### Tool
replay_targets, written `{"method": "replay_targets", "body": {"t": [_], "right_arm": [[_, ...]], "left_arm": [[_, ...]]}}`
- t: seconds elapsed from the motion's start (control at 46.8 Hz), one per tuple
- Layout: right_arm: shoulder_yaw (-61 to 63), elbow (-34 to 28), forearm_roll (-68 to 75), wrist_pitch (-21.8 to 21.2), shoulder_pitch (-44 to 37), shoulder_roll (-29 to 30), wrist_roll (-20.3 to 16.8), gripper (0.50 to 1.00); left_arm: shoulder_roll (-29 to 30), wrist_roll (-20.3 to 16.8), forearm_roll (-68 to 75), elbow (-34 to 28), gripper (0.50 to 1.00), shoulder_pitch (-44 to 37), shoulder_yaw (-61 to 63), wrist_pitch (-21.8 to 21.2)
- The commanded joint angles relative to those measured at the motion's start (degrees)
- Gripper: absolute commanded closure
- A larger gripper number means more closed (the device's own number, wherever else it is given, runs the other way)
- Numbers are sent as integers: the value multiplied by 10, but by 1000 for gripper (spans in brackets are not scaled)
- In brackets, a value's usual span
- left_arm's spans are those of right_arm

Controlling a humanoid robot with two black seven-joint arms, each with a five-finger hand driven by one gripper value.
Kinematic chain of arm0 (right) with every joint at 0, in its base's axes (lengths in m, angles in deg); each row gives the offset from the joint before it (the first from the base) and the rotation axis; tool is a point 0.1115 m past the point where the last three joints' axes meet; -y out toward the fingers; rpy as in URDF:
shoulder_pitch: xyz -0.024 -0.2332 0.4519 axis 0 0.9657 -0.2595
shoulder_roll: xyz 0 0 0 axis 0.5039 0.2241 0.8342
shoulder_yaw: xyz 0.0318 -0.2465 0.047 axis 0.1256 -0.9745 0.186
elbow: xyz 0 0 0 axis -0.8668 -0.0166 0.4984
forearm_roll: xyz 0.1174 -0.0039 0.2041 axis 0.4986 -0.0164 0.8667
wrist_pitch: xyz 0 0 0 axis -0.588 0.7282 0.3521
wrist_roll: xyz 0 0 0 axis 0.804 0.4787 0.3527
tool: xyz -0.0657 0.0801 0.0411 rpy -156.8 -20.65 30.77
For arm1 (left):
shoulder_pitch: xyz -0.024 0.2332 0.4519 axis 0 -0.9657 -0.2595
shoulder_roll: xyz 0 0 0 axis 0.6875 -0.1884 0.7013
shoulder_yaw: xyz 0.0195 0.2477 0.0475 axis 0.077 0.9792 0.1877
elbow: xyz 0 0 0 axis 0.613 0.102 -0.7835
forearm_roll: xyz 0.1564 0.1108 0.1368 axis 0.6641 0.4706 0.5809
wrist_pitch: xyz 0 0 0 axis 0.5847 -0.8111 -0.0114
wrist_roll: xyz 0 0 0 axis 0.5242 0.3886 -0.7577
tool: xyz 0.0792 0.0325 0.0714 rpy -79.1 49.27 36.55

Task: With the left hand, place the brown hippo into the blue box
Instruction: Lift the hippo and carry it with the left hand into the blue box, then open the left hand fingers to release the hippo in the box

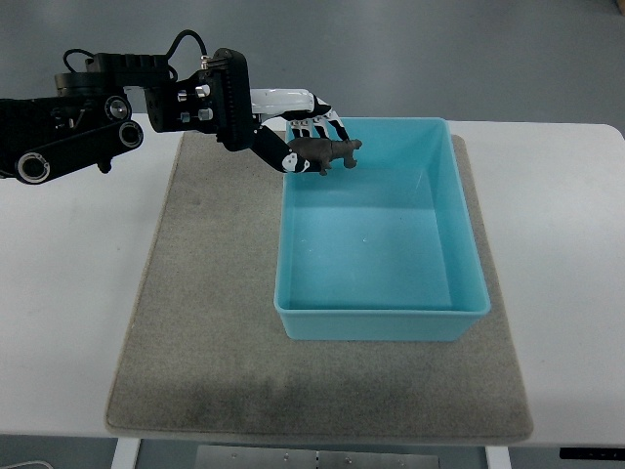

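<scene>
Left hand (pixel 311 137) reaches in from the left edge, fingers curled around the brown hippo (pixel 326 152), pinching it at its back end. Hippo hangs just beyond the fingertips, over the blue box's (pixel 381 324) far-left corner, above the rim. Box sits below and right of the hand on a grey mat (pixel 195 322) atop the white worktop (pixel 59 283).

Smooth plastic blue box (pixel 381 313), rough felt mat (pixel 210 322)
</scene>
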Motion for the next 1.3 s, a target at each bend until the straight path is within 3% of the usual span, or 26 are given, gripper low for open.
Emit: {"method": "replay_targets", "body": {"t": [0.0, 0.556, 0.684, 0.77, 1.283], "right_arm": [[0, 0, 0, 0, 0, 0, 0, 564], [0, 0, 1, 0, 0, 0, 0, 564], [0, 0, 0, 0, 0, 0, 0, 564], [0, 0, 0, 0, 0, 0, 0, 564], [1, 0, 0, 0, 0, 0, 0, 564]], "left_arm": [[-7, 0, 0, 0, 1000, -1, 0, 0], [-44, 1, 0, 0, 1000, -18, 0, 1], [-47, 1, -1, 0, 875, -22, 0, 1], [-47, 1, -3, 0, 750, -22, 0, 0], [-47, 1, -8, -8, 720, -22, -1, 0]]}}
